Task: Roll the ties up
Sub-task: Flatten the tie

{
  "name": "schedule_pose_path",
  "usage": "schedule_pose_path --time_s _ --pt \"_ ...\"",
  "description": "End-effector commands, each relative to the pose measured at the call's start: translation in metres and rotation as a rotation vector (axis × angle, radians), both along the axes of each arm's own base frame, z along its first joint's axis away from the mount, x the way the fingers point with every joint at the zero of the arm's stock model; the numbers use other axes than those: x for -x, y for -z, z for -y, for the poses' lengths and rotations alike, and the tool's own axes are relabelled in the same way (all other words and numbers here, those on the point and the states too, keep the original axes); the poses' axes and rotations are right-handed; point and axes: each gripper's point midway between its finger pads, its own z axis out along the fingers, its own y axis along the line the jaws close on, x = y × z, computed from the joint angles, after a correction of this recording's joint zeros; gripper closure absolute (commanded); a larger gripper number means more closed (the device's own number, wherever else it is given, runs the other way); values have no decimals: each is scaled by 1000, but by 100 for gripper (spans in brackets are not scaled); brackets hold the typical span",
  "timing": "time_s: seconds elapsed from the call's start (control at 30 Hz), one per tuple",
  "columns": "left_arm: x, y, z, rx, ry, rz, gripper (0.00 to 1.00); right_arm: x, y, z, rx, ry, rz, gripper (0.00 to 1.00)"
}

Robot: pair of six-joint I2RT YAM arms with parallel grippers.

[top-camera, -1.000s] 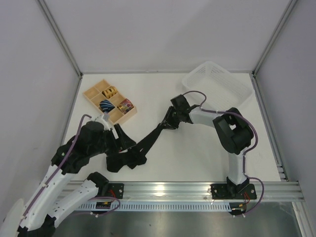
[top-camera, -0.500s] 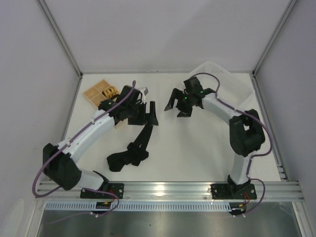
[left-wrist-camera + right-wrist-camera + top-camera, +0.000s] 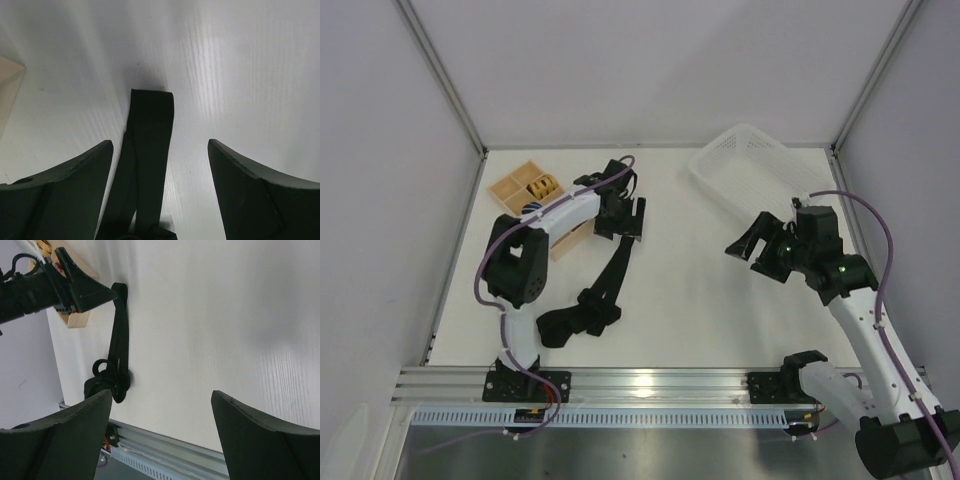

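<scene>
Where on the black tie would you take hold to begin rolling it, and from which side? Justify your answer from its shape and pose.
Grip the tie at its narrow far end, coming straight down from above with the fingers astride its width. That end lies flat, straight and free on the table, whereas the near part is a bunched heap. The open left gripper hangs over that end, so it is probably the better choice.
</scene>
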Motion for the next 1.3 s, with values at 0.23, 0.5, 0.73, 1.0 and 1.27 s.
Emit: schedule_pose_path --time_s 0.23,0.5,0.73,1.0,1.27 --pt "-27 30 -2 -108 -47 10 30 14 3 5 -16 34 -59 12" --pt "-19 37 5 -102 -21 -8 54 4 10 2 -15 24 -71 12" --pt "-29 -23 6 -71 -21 97 97 -6 20 -4 -22 4 -92 13" --pt "-21 -182 8 118 -29 354 100 -20 20 -11 -31 -29 -80 13" --pt "19 -314 25 460 -9 545 99 -25 -4 -46 -98 -313 108 6"
